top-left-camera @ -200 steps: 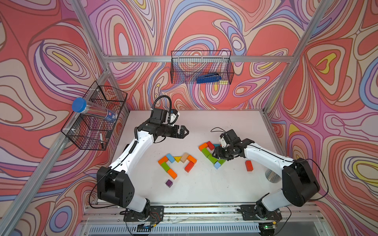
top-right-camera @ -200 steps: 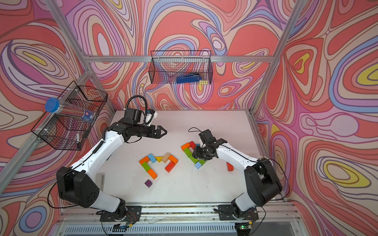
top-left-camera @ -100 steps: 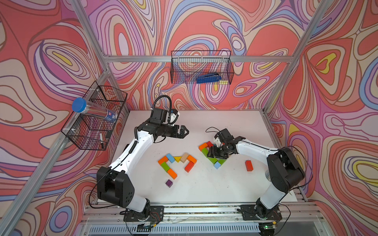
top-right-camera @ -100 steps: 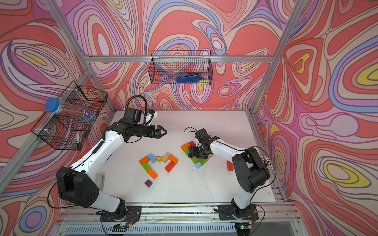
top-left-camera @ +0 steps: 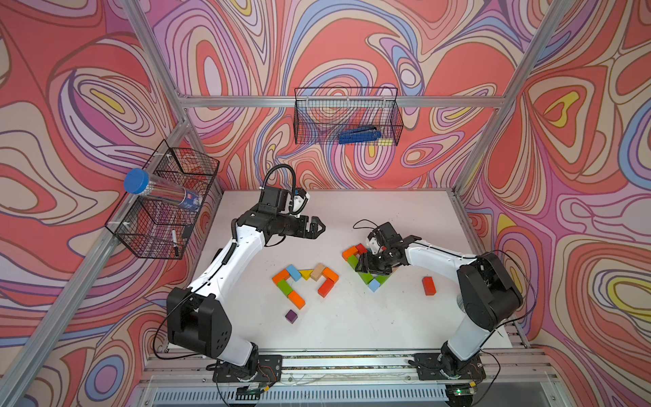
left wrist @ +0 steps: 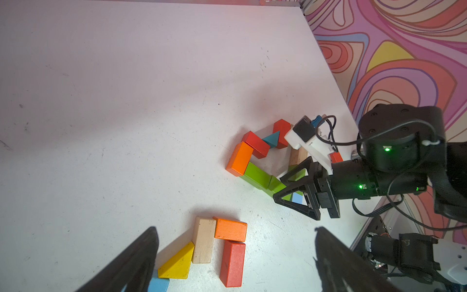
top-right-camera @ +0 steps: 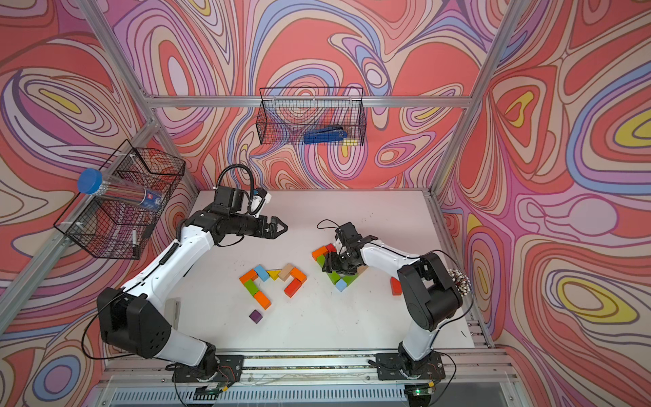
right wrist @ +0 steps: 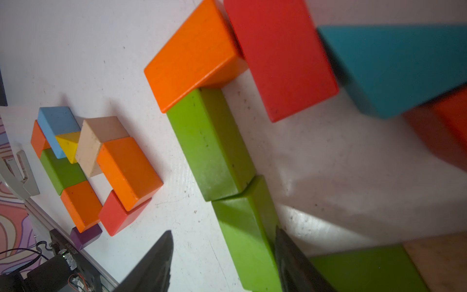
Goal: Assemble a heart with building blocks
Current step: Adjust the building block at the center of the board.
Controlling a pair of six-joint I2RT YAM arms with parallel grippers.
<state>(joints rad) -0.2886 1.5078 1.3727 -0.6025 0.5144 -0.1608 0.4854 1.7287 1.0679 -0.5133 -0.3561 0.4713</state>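
Two groups of building blocks lie on the white table (top-left-camera: 352, 334). The left group (top-left-camera: 305, 282) has orange, light blue, yellow, plain wood, red and green pieces, with a purple cube (top-left-camera: 291, 316) in front of it. The right group (top-left-camera: 363, 266) has orange, red, teal, green and light blue pieces. A red brick (top-left-camera: 428, 285) lies alone to its right. My right gripper (top-left-camera: 368, 269) (right wrist: 222, 231) is low over the right group, open. It straddles a green brick (right wrist: 249, 242): one finger is at its side, the other stands apart. My left gripper (top-left-camera: 318, 227) (left wrist: 235, 230) hovers open and empty behind the left group.
A wire basket (top-left-camera: 347, 116) on the back wall holds a blue stapler (top-left-camera: 359, 135). Another wire basket (top-left-camera: 165, 197) on the left wall holds a clear tube with a blue cap (top-left-camera: 135, 180). A grey stapler (top-right-camera: 172, 312) lies by the left arm's base.
My right gripper has shifted left along the right group onto the green bricks, and its arm has changed posture. The left arm has not moved.
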